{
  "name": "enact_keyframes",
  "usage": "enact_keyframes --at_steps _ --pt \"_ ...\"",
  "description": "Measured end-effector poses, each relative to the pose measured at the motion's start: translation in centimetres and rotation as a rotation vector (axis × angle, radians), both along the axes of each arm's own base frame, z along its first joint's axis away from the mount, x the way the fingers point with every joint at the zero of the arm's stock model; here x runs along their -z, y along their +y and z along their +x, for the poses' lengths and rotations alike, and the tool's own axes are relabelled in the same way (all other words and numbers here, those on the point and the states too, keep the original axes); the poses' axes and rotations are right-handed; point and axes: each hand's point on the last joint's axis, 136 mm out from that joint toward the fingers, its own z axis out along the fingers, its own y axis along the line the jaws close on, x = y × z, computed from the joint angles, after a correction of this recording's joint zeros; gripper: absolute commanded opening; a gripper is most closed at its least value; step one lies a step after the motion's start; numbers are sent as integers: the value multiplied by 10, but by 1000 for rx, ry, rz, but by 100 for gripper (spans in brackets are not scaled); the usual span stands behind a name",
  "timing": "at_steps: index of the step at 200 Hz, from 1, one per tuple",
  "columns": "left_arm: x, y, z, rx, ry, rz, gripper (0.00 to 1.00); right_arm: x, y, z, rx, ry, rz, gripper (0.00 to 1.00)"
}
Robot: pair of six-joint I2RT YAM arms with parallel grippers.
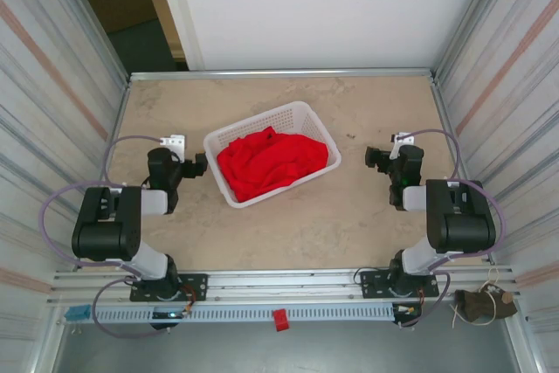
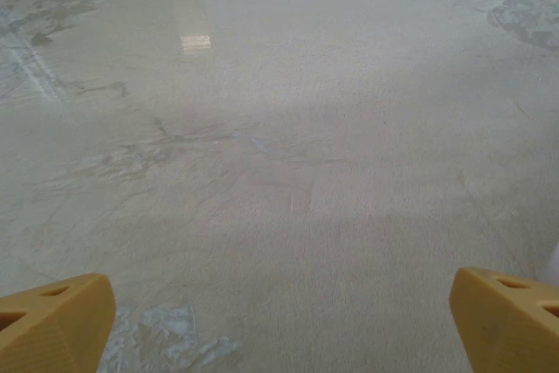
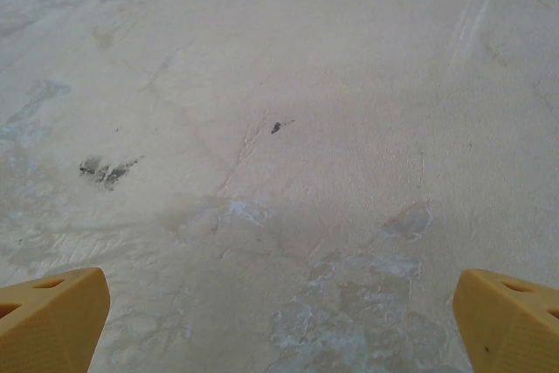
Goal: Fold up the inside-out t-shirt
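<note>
Top external view: task is judged not started. T-shirt [image 1: 272, 163] is seen bunched in a red heap inside the white basket [image 1: 301, 113], which is set at an angle mid-tabletop, between the two arms. No fold is visible, and no sleeve, hem or label can be made out in the heap.

Left to do, by estimate: shirt to be lifted out of the basket, spread flat, then folded. All of it is outstanding.

Left tool [image 1: 199, 163] is held close beside the basket's left end, clear of the cloth. Contact with the basket cannot be told. Right tool [image 1: 374, 158] is held near the basket's right side, with bare surface between them.

Left wrist view: yellow fingertips [image 2: 52, 325] are seen at the two bottom corners, jaws spread wide, nothing held between them. Right wrist view: same picture, fingertips [image 3: 52, 321] far apart, nothing gripped.

Surface: tabletop [image 1: 349, 216] is pale beige with a stone-look pattern. It is fairly glossy, and a light reflection is caught in the left wrist view. Whitish worn patches, scuffs and a small dark mark are seen in the right wrist view. Bare area in front of the basket is judged too shallow for spreading.

Room: cell is closed in by ribbed panels [image 1: 52, 85] on both sides and a white panel [image 1: 323, 6] at the back. A dark opening is seen at the far left corner. Arm bases are bolted to a rail [image 1: 279, 281] along the near edge.
</note>
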Motion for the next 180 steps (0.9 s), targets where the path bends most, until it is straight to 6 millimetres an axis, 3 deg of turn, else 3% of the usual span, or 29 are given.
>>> enact_keyframes --at_steps 180 --pt "0 -4 0 22 0 -11 99 0 1 0 -3 0 2 99"
